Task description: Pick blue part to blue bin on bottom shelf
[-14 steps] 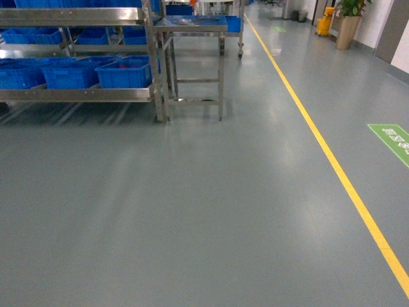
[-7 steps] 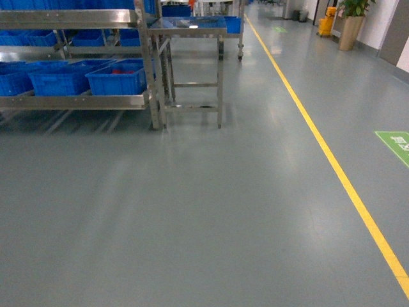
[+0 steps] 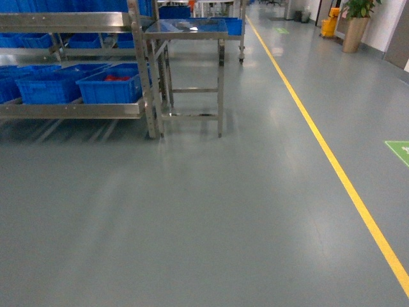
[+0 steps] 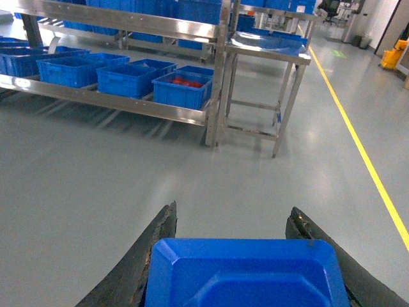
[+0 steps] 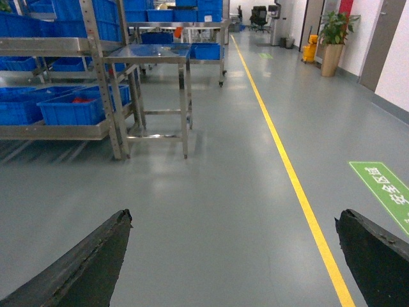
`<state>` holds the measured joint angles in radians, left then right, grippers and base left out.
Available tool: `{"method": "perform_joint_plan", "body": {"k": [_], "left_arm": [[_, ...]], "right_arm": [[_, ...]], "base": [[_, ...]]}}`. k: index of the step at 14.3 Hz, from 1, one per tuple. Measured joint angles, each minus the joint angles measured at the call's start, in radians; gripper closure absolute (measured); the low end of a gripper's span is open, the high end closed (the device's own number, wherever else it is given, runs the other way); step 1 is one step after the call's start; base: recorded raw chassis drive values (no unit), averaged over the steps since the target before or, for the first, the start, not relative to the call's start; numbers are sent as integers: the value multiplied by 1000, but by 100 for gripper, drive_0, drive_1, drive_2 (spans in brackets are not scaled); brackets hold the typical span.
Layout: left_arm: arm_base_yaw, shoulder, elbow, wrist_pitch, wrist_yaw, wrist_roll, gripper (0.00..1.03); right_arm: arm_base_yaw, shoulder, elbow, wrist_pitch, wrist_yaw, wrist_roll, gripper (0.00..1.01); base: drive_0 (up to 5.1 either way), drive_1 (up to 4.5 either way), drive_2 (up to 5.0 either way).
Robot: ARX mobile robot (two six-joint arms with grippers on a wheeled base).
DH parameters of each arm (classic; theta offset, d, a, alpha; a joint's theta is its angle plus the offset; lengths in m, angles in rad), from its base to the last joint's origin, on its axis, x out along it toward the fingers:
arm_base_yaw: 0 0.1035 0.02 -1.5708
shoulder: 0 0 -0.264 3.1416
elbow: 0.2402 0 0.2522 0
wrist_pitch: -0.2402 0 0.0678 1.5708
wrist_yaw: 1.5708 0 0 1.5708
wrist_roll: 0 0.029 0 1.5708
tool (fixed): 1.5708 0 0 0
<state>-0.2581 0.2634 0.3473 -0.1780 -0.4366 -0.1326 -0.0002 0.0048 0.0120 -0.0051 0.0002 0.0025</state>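
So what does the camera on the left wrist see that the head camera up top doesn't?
Only the left wrist view shows the left end effector, its dark fingers closed on a blue part.

The head view shows the potted plant, the yellow object near it, and the green floor marking.

Both show the bottom shelf with blue bins, one holding something red, the small steel table, and the yellow floor line.

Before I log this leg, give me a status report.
Left gripper shut on blue part. Right gripper open, empty. Bottom shelf ahead left, open floor between.
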Motion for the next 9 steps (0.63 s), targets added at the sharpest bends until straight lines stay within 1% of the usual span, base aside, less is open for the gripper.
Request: {"method": "perform_joint_plan", "body": {"k": [9], "left_arm": [[0, 1, 0, 0, 1, 0, 60]], "right_arm": [[0, 0, 0, -2, 0, 0, 3]], "base": [[-1, 417, -419]]}}
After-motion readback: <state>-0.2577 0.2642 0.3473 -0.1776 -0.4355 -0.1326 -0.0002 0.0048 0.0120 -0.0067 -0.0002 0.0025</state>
